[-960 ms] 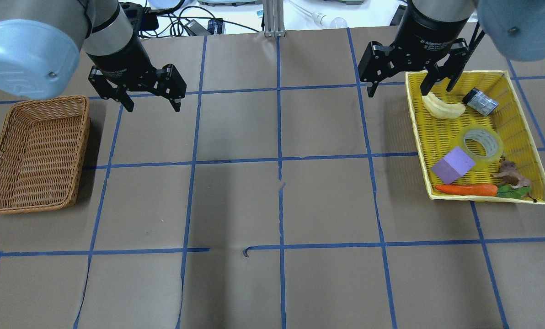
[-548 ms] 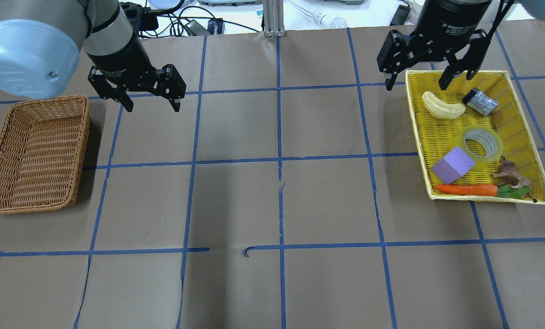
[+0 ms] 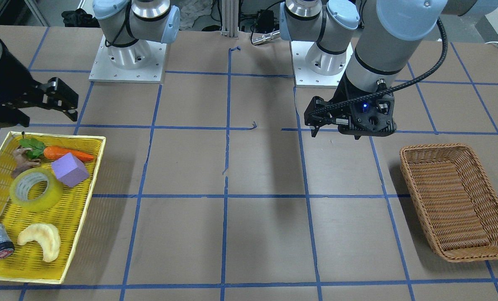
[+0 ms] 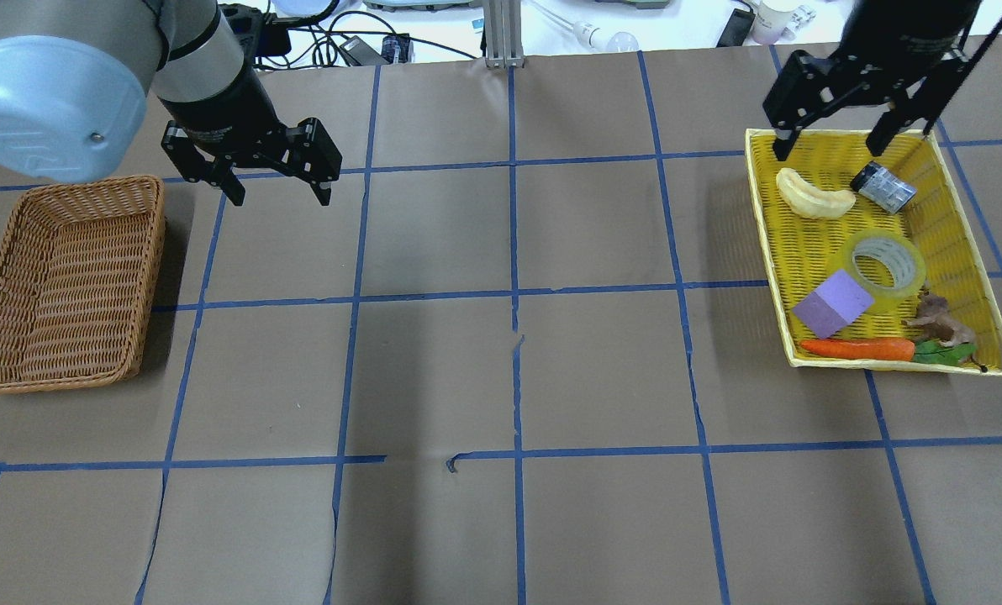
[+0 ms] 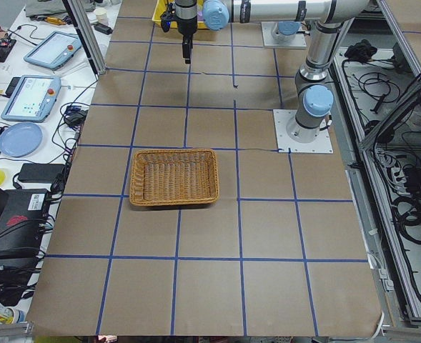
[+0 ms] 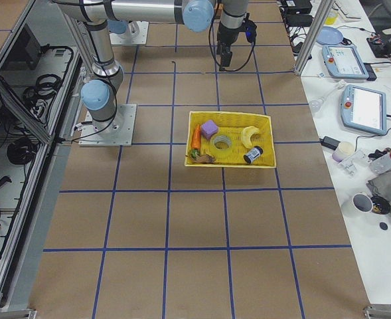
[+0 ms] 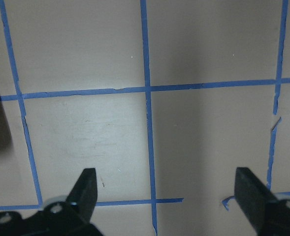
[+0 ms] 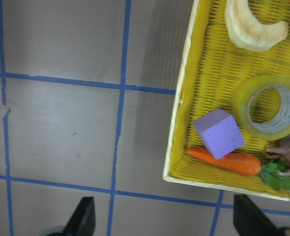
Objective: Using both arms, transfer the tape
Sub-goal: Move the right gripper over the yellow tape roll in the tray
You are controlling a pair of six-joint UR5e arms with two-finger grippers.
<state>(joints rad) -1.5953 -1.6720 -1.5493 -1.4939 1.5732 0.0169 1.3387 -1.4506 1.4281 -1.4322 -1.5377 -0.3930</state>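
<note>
1. Right gripper (image 4: 826,151) hangs with its fingers spread wide over the 12 o'clock edge of the yellow tray (image 4: 804,244), holding nothing.
2. Left gripper (image 4: 282,200) is spread too, over bare table at 2 o'clock from the wicker basket (image 4: 64,277).
3. The tape (image 4: 892,296) lies flat in the tray, hole up; being a ring, it has no long axis.
4. It sits at 5 o'clock from the right gripper, apart from it.
5. Between them lie a pastry (image 4: 814,195) and a small can (image 4: 883,186).
6. A purple block (image 4: 831,303) touches the tape at 8 o'clock, a toy animal (image 4: 938,323) is just beside it at 4, and a carrot (image 4: 856,348) lies along the 6 o'clock rim.
</note>
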